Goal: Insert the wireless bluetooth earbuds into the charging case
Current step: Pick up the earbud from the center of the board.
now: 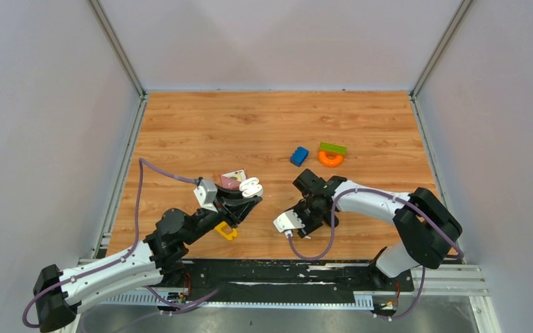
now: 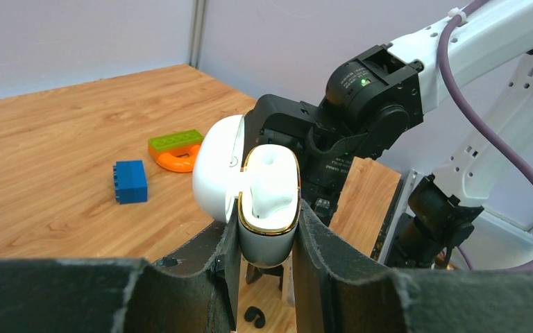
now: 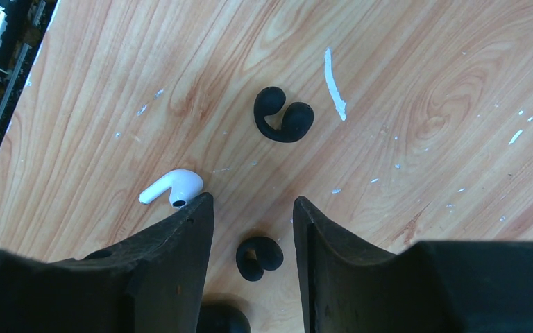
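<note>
L claw [image 2: 267,216] clamps charging case [image 2: 269,182], R claw [image 3: 253,225] spread astride black bud [image 3: 259,258]

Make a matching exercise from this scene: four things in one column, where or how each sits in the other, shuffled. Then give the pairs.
1. charging case
2. white earbud
3. blue block
4. orange ring

A. partly under the green block
B. lying beside the right tool
C. clamped in the left tool, lid open
D. standing alone, touching nothing

Pairs: 1-C, 2-B, 3-D, 4-A
</note>
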### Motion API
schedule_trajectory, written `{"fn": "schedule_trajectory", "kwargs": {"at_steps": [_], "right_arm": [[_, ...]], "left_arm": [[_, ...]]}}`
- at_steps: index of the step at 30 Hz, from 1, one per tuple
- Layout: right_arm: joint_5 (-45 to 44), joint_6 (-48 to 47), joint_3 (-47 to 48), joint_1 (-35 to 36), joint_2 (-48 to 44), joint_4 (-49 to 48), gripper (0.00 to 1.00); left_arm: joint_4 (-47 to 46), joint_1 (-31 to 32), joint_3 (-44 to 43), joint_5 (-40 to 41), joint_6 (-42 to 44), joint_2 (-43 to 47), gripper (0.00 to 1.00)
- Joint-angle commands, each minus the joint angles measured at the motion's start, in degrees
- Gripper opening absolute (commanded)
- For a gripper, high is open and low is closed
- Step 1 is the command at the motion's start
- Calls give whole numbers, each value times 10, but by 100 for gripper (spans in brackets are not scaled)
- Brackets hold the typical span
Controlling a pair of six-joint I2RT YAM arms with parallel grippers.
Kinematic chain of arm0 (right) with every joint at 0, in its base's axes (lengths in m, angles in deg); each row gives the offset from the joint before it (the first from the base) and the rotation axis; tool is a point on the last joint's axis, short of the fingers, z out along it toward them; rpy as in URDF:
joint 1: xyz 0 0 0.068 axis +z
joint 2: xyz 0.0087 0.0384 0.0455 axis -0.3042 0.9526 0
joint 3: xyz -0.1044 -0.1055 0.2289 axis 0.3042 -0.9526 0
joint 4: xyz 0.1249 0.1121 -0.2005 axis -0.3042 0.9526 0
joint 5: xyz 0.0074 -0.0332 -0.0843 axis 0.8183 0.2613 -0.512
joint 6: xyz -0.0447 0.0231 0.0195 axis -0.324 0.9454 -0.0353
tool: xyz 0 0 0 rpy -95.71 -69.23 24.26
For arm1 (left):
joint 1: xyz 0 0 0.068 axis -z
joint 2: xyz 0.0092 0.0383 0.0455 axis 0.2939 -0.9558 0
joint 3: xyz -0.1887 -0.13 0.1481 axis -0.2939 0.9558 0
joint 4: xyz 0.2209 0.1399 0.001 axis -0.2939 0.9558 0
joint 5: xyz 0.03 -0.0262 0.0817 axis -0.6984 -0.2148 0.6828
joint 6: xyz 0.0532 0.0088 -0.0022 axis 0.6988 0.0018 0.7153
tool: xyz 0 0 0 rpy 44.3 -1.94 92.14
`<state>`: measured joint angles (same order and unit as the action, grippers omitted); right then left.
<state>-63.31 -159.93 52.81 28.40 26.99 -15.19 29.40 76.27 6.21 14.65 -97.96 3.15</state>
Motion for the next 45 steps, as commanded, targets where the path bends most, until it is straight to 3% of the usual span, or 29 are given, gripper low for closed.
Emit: {"fn": "schedule_trajectory", "kwargs": {"at_steps": [1,10,15,22,30,45], "right_arm": [[-54,-15,-46,6,31,38,47],[-69,-13,-39,5,12,100,49],[-9,-4,3,2,27,170,50],[-24,12,-4,-1,25,139,50],[19,55,16,5,53,98,43],[25,114,-20,47,1,57,38]], "left_arm": [[-19,2,-17,-4,5,2,0],[-12,2,-24,-10,7,4,0],[-12,2,-28,-12,7,1,0],[-17,2,-24,-13,5,-1,0],[-24,2,-24,-16,3,-8,0],[-34,2,-15,-14,-1,-10,0]]}}
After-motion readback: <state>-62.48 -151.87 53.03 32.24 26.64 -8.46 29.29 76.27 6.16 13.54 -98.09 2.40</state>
